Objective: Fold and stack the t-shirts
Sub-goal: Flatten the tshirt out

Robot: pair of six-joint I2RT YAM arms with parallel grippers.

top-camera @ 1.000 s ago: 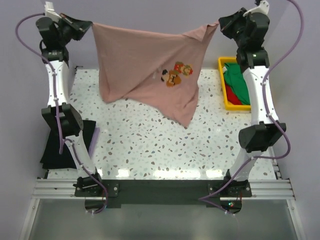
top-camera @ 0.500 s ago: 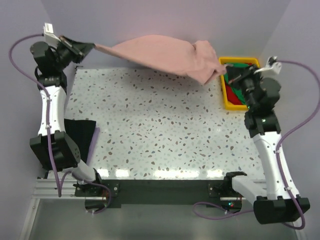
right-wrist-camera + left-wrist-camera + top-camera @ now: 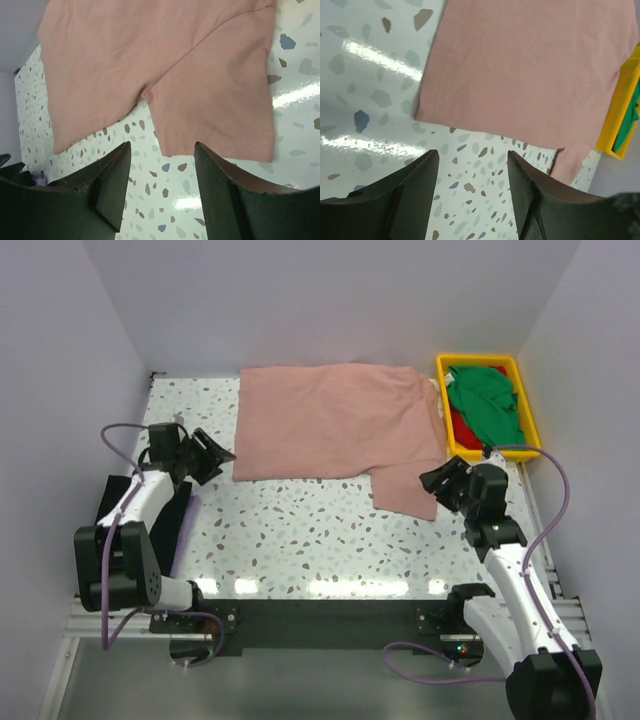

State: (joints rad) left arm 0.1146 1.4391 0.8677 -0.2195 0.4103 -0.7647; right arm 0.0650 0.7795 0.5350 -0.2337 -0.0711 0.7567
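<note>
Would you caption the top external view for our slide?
Dusty pink cloth t-shirt spread flat on the speckled table, yellow plastic tray beside it.

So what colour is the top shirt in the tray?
Green shirt, best seen from the top external view.

Robot lab cell: speckled table (image 3: 300,525), plain lilac walls (image 3: 330,300).

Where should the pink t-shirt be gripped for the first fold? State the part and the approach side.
Probably the sleeve of the pink t-shirt that juts out past its near hem. It lies flat on the table with its free edge facing the open right gripper, so come in low from the near right side and pinch that edge.
</note>
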